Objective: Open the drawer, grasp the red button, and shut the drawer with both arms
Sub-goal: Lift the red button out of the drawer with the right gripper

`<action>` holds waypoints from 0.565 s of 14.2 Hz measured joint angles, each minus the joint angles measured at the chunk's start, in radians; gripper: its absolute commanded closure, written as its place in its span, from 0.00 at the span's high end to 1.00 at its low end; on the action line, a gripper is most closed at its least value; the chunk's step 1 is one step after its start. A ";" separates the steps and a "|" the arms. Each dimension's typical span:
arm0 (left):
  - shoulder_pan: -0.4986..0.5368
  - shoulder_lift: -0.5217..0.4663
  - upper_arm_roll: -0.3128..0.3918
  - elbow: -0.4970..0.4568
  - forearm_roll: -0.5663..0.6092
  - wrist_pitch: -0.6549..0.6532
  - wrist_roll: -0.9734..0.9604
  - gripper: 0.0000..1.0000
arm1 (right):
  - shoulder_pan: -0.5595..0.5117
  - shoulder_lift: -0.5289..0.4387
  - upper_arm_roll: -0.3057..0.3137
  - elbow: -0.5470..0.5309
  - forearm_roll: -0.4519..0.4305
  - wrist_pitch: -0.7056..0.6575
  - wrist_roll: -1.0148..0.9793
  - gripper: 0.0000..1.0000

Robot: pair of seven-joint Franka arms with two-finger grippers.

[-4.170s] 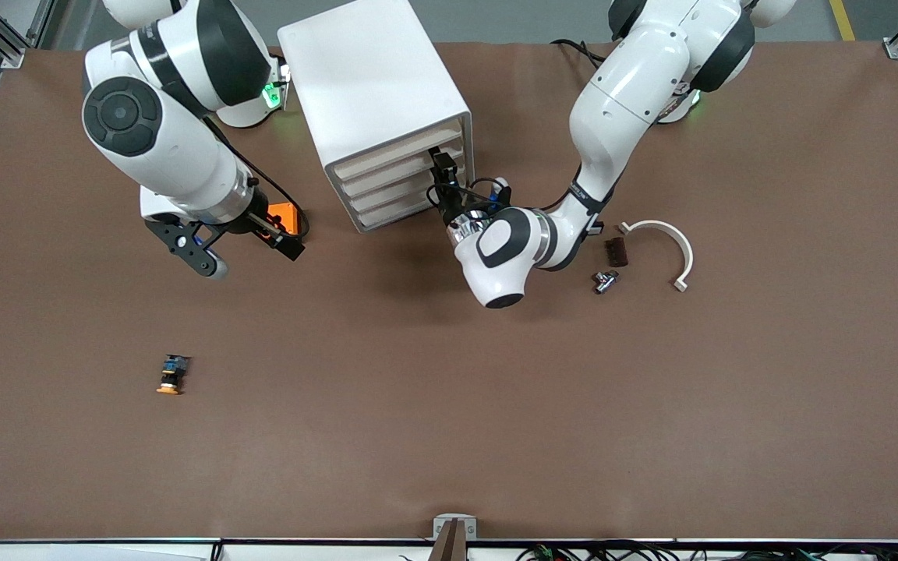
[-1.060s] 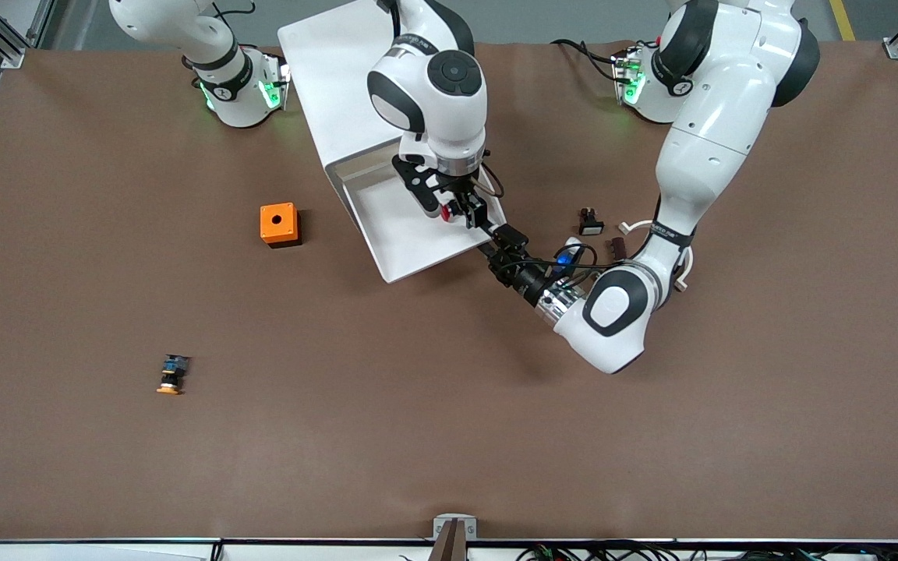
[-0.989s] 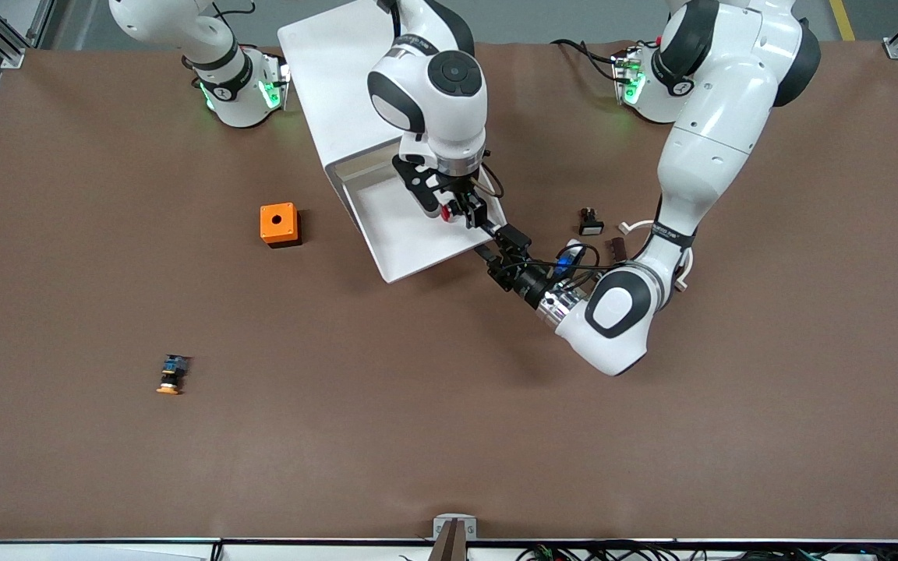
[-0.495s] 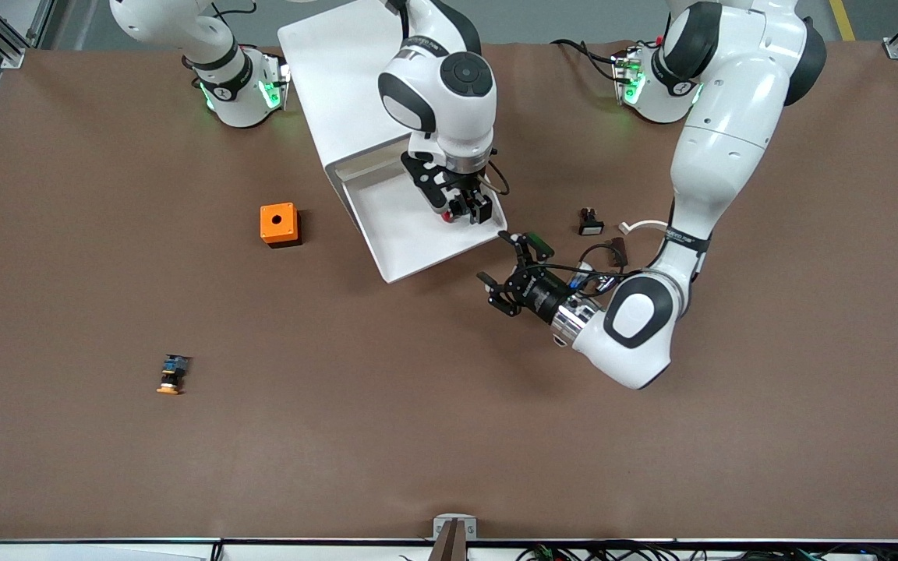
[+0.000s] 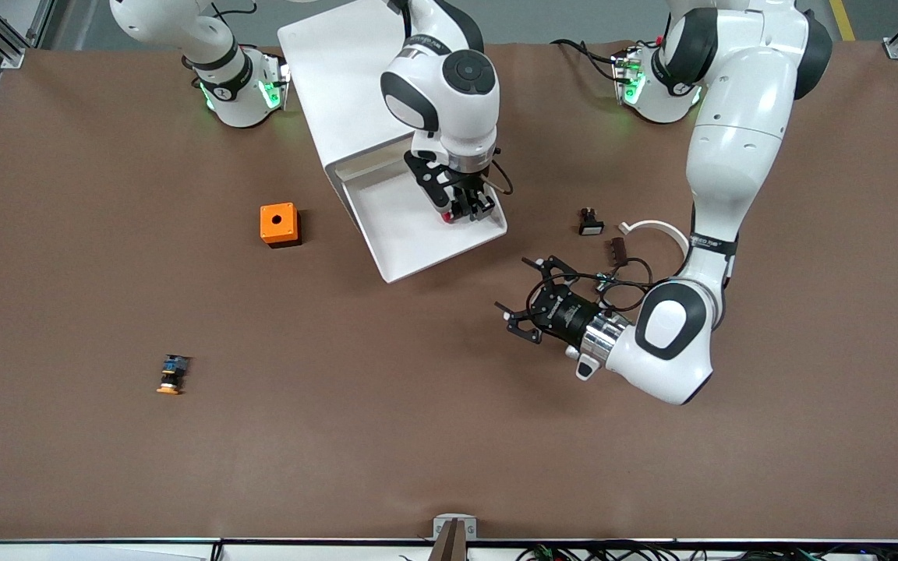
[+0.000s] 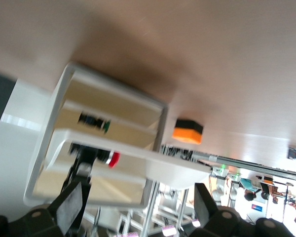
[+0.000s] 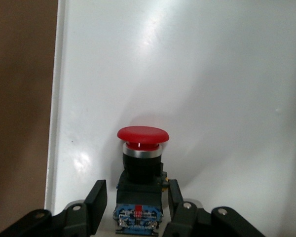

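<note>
The top drawer (image 5: 402,234) stands pulled out of the white cabinet (image 5: 340,70). The red-capped button (image 5: 447,218) lies on the drawer floor near the corner toward the left arm's end. My right gripper (image 5: 464,209) is down in the drawer. In the right wrist view its fingers (image 7: 96,201) stand close on either side of the button's (image 7: 140,168) black body, with a narrow gap still showing. My left gripper (image 5: 523,300) hangs open and holds nothing, over bare table near the drawer's front corner. The left wrist view looks back at the drawer (image 6: 177,170) and the button (image 6: 113,158).
An orange box (image 5: 278,224) sits beside the drawer toward the right arm's end. An orange-capped button (image 5: 171,374) lies nearer the camera. A black button with a white face (image 5: 590,222), a brown piece (image 5: 616,249) and a white curved piece (image 5: 663,234) lie by the left arm.
My left gripper let go of the drawer front, opened wide and drew back over the table. My right gripper's fingers narrowed around the button.
</note>
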 measured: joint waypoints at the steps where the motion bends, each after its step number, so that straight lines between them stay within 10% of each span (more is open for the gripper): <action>1: -0.037 -0.010 0.045 0.008 0.007 0.029 0.063 1.00 | 0.000 0.004 0.000 0.007 0.000 0.000 0.009 0.01; 8: -0.183 -0.109 0.136 0.016 0.246 0.252 0.171 1.00 | -0.031 0.018 -0.013 0.097 0.000 -0.103 -0.115 0.00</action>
